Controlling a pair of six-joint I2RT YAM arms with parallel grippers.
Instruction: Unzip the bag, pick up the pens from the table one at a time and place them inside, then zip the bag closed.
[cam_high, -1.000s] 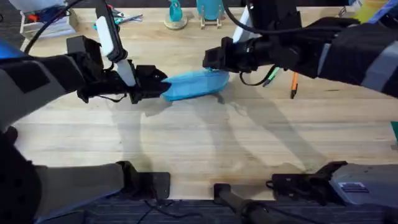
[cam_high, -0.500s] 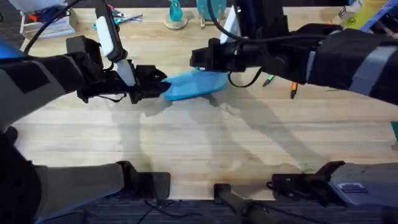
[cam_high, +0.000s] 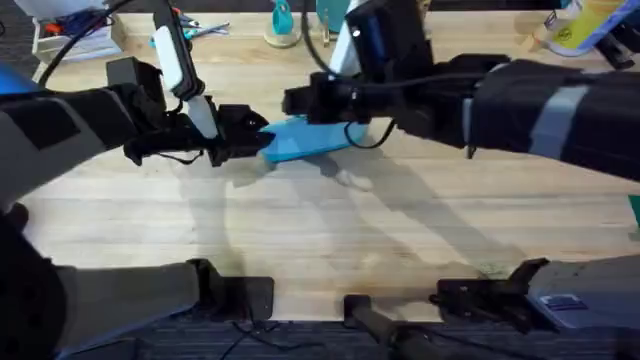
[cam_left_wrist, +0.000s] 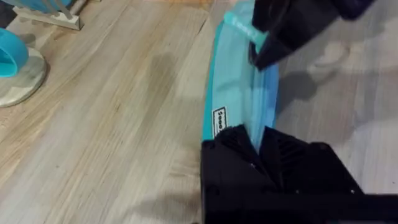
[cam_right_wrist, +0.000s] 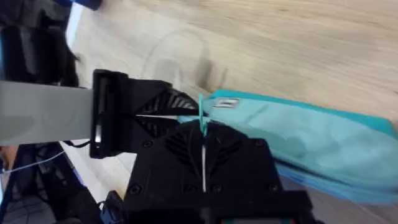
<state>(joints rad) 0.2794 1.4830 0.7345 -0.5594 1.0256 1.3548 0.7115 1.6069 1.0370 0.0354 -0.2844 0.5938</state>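
Note:
The light blue bag is held up above the table, a little left of centre. My left gripper is shut on the bag's left end; in the left wrist view its fingers pinch the fabric of the bag. My right gripper reaches across over the bag's left part. In the right wrist view the right gripper is shut on the thin zipper pull at the bag's top seam, close to the left gripper. My right arm hides the pens.
A teal holder on a round base and a blue stand sit at the table's back edge. Scissors lie at the back left. A yellow bottle stands at the back right. Bare wood lies in front of the bag.
My right gripper has slid left along the top of the bag, from its right end toward the left end. The left gripper has kept its hold in place.

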